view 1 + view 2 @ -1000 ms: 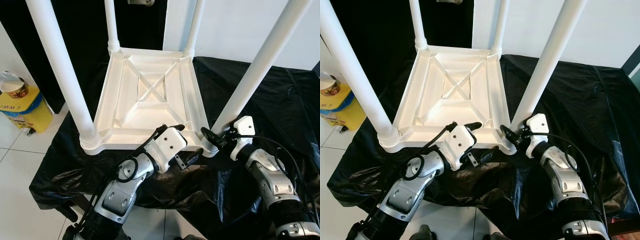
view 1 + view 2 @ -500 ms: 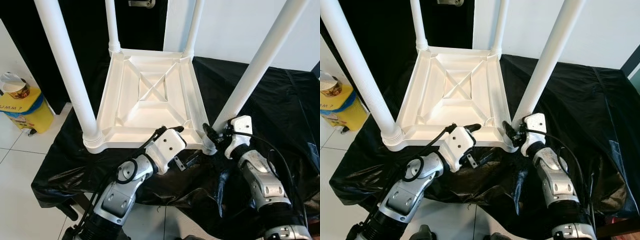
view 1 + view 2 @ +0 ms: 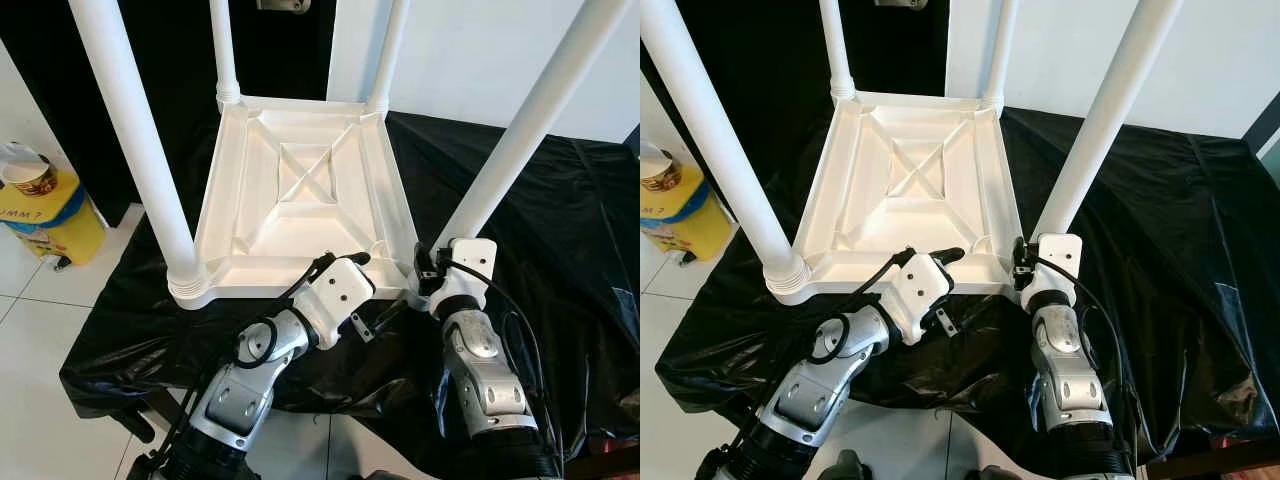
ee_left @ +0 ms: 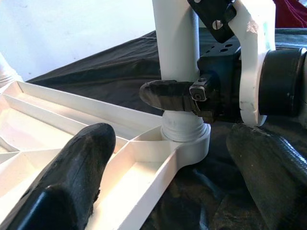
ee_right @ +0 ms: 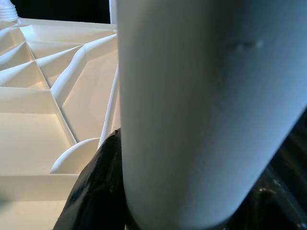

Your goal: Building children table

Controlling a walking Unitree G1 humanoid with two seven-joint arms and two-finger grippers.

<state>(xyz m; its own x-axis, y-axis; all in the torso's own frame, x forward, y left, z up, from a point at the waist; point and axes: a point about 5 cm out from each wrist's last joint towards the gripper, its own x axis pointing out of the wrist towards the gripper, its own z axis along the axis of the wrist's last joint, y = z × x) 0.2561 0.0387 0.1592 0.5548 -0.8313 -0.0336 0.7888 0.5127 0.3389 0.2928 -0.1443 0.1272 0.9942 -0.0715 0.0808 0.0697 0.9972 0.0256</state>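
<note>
Right claw (image 4: pixel 192 98) pinching the upright near-right leg (image 3: pixel 520 140) just above its socket; left claw (image 3: pixel 368 290) spread beside, over the tabletop rim (image 3: pixel 300 268).

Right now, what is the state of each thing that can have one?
Table: upside down on the black sheet, four legs fitted, pointing up.
Right gripper: jaws closed around the near right leg, just above its socket.
Left gripper: jaws open, straddling the table's near edge.

All four white legs (image 3: pixel 130 150) run off the 12 o'clock edge, tops unseen; the yellow container (image 3: pixel 45 215) is cut at 9 o'clock, its label partly readable; black sheet (image 3: pixel 560 230) hides the worktop.
</note>
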